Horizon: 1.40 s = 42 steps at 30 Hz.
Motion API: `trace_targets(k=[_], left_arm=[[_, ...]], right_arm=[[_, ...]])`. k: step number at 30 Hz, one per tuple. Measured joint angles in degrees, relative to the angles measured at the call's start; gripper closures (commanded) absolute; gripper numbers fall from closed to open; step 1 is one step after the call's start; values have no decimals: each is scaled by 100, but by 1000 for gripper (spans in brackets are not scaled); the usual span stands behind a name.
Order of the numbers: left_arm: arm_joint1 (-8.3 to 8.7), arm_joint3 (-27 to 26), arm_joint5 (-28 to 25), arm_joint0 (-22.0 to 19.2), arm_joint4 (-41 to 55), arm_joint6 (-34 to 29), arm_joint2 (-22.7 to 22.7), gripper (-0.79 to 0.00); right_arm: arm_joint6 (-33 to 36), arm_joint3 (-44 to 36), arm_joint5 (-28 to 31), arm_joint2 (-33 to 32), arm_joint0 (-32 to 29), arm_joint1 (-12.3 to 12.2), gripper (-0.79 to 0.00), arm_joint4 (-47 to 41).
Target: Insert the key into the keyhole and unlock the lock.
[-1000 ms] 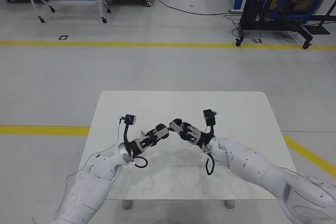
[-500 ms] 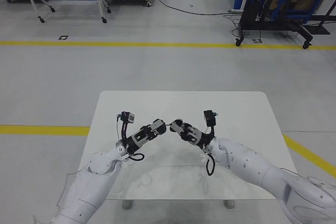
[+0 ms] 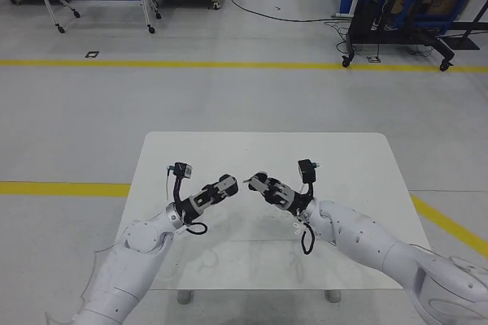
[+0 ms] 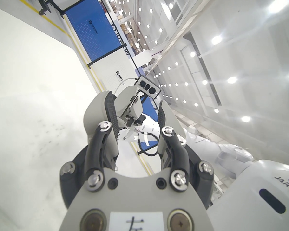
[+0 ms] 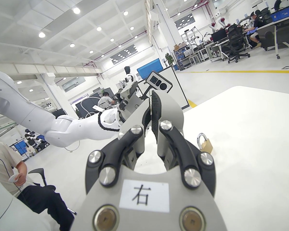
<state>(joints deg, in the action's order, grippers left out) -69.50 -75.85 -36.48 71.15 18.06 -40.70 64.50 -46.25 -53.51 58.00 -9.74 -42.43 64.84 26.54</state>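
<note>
Padlock (image 5: 204,143) on table (image 5: 255,126): rigid, smooth metal, probably dense; take by flat body. Left gripper (image 4: 134,102) part open, empty. Right gripper (image 5: 151,102), near padlock, pinched narrow.

A white table (image 3: 350,154) is standing on a pale grey floor (image 3: 228,106), which two yellow lines (image 3: 228,63) are crossing. A dark wheeled cart (image 3: 398,36) is sitting beyond the far line, while blue panels (image 4: 94,34) and black office chairs (image 5: 237,39) are showing in the hall around it.
</note>
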Motion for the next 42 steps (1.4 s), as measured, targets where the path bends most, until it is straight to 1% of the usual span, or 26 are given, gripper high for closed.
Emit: trace_targets(k=[2, 5, 8, 14, 17, 18, 20, 22, 27, 32, 36, 39, 42], left_arm=[[-7, -49, -49, 4, -179, 41, -49, -305], [-17, -93, -115, 8, -430, 149, -109, -302], [-24, -113, -120, 2, -663, 278, -144, -277], [-32, -128, -136, -14, -1068, 630, -135, -252], [-31, -154, -175, 4, -1306, 759, -136, -225], [-31, -163, -183, 12, -1370, 788, -140, -209], [-30, -184, -202, 29, -1507, 859, -149, -148], [-31, -201, -215, 43, -1612, 930, -152, -123], [-31, -246, -253, 70, -1818, 1115, -141, -86], [-25, -284, -368, 87, -1951, 1280, -88, -95], [-22, -309, -489, 118, -2232, 1491, -53, -52], [-18, -332, -537, 140, -2422, 1586, -43, -6], [-16, -352, -556, 161, -2549, 1664, -41, 0]], right_arm=[[29, -23, 0, 0, -12, 10, 0, 22], [140, -33, 0, 0, -28, 29, 0, -23], [277, -23, 0, 0, -31, 44, 0, -130], [544, -27, 0, 0, -27, 52, 0, -363], [692, -34, 0, 0, -14, 45, 0, -482], [740, -40, 0, 0, -10, 43, 0, -523], [851, -56, 0, 0, -3, 39, 0, -619], [942, -68, 0, 0, 3, 36, 0, -707], [1208, -81, 0, 0, 28, 30, 0, -947], [1459, -103, 0, 0, 32, 22, 0, -1181], [1615, -96, 0, 0, 31, 10, 0, -1359], [1741, -100, 0, 0, 33, 3, 0, -1484], [1863, -106, 0, 0, 41, -1, 0, -1592]])
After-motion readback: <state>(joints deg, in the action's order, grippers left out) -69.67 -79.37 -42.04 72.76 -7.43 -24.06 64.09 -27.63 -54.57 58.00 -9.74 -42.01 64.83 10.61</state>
